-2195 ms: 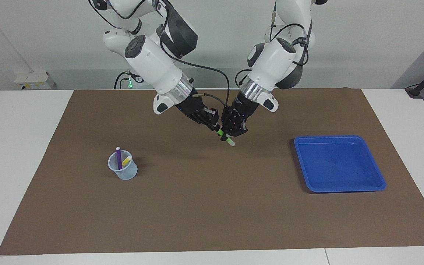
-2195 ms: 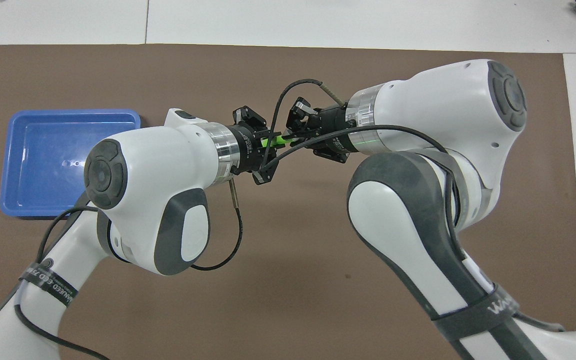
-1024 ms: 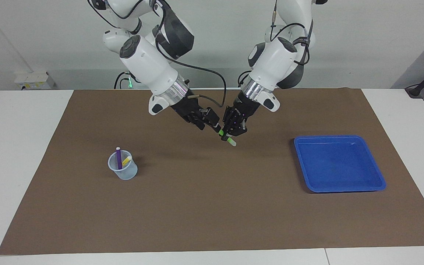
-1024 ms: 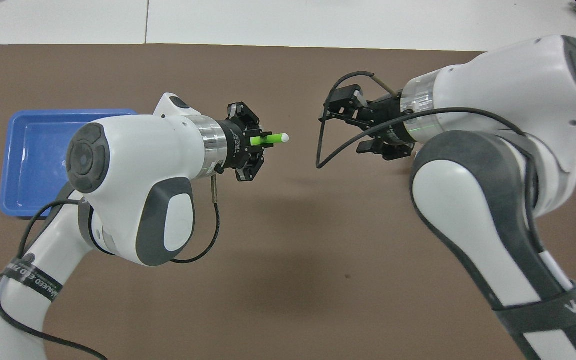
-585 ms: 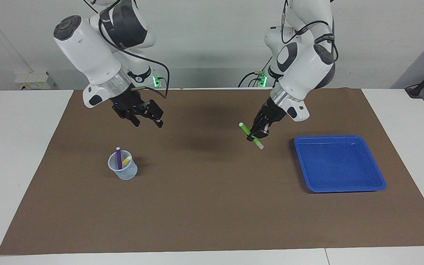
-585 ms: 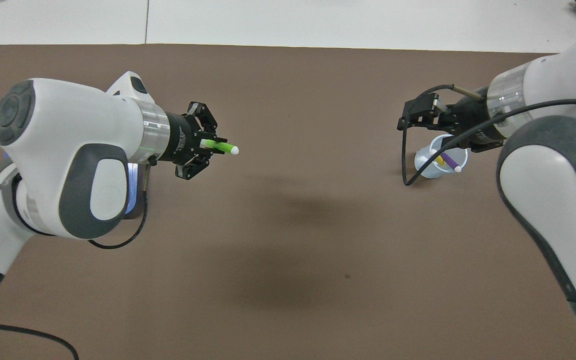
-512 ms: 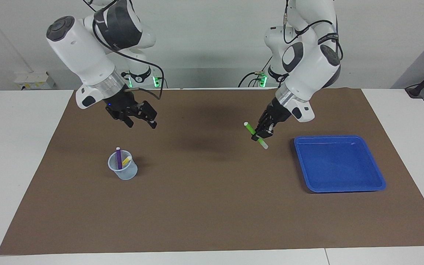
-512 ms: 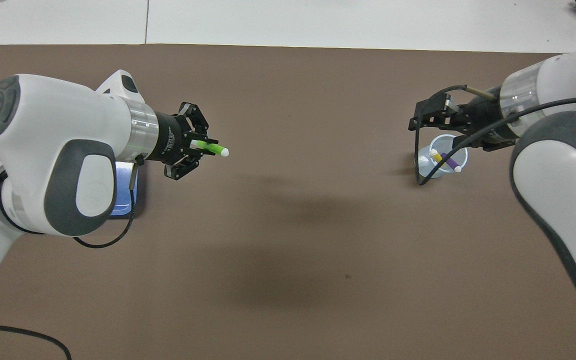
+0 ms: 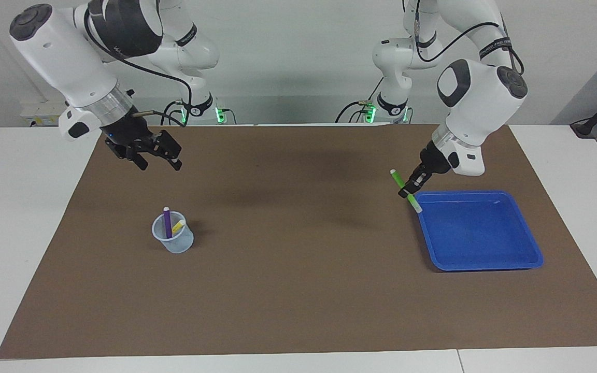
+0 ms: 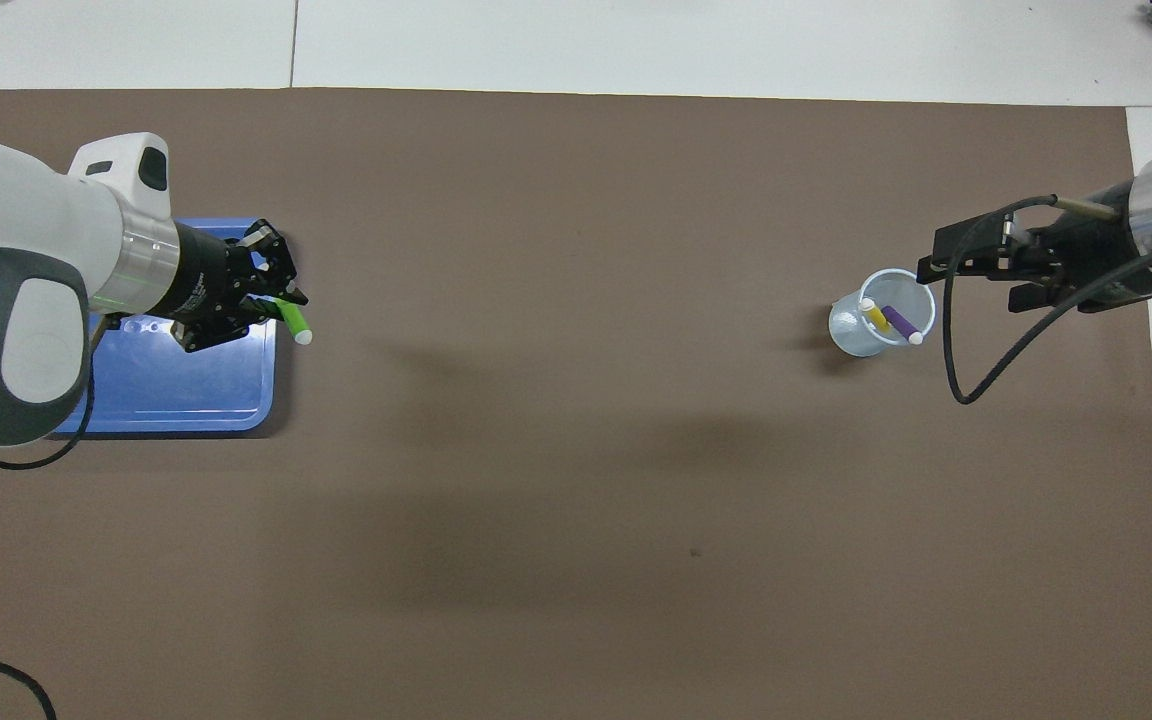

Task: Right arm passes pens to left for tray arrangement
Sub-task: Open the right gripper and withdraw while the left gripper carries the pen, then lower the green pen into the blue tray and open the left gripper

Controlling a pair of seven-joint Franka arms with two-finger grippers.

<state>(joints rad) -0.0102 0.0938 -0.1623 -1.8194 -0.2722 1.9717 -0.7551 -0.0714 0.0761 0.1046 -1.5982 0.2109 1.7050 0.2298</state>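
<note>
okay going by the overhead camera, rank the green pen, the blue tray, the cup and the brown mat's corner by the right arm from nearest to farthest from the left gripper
1. Green pen: held in the shut left gripper.
2. Blue tray: directly under that gripper.
3. Cup: at the right arm's end, with the purple and yellow pens in it.
4. Mat corner: past the cup.

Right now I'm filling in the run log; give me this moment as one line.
left gripper: shut on green pen, over tray edge | right gripper: open, empty | cup: purple pen, yellow pen

A brown mat [image 9: 298, 290] carries blue tray [image 9: 534, 248] and cup [image 9: 180, 243].
</note>
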